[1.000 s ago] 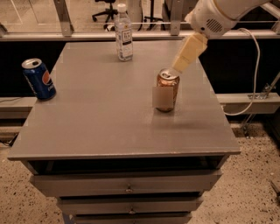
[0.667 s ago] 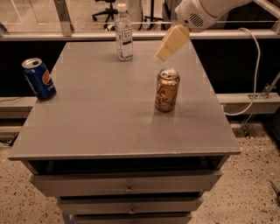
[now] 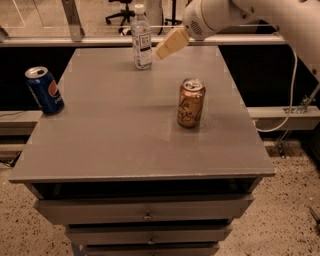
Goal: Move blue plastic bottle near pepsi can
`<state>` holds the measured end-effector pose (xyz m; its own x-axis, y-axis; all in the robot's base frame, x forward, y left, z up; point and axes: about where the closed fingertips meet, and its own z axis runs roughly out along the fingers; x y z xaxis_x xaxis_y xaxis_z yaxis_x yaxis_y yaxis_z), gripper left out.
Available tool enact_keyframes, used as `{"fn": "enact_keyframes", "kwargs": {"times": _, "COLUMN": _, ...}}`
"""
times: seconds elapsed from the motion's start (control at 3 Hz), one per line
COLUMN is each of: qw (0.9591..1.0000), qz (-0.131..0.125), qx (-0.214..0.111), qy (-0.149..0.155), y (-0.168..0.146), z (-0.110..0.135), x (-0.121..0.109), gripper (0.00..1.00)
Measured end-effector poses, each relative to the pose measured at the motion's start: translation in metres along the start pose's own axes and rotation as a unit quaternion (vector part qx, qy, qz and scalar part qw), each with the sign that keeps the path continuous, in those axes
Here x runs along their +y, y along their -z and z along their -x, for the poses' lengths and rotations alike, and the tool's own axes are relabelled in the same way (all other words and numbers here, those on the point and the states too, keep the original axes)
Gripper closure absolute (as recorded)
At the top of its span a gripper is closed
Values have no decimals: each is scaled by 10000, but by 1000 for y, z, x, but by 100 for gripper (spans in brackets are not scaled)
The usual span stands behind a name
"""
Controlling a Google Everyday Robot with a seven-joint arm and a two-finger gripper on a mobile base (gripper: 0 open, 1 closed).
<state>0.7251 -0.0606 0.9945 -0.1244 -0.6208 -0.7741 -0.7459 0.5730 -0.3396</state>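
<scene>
Grey table [image 3: 125, 145] fills the frame. At its top-centre edge the blue plastic bottle [image 3: 142, 37] stands upright. Just to its right hangs the gripper [image 3: 171, 43], wide or narrow I cannot tell. At the far left stands the pepsi can [image 3: 45, 90], well apart.

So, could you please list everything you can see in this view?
blue plastic bottle: one, clear with white cap and label, far edge of the table
pepsi can: one, dark blue, left edge of the table
orange-brown can: one, orange-brown, right of the table's centre
table: one, grey, centre of view
drawers: three showing, grey, under the table
office chair: one, black, floor behind
cable: one, white, right side
arm: one, white, top right
gripper: one, beige, above the table just right of the bottle
</scene>
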Motion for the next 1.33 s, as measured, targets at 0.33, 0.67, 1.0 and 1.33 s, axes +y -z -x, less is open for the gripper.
{"fn": "enact_keyframes", "kwargs": {"times": 0.33, "qw": 9986, "qz": -268, "qx": -370, "qy": -250, "y": -32, "z": 12, "x": -15, "gripper": 0}}
{"fn": "enact_keyframes", "kwargs": {"times": 0.67, "qw": 9955, "qz": -449, "qx": -667, "qy": -498, "y": -61, "z": 19, "x": -31, "gripper": 0}}
{"fn": "enact_keyframes", "kwargs": {"times": 1.0, "qw": 9922, "qz": -492, "qx": -829, "qy": -794, "y": -90, "z": 20, "x": -43, "gripper": 0}}
{"fn": "enact_keyframes", "kwargs": {"times": 1.33, "qw": 9869, "qz": -372, "qx": -992, "qy": -1218, "y": -128, "z": 21, "x": -53, "gripper": 0}}
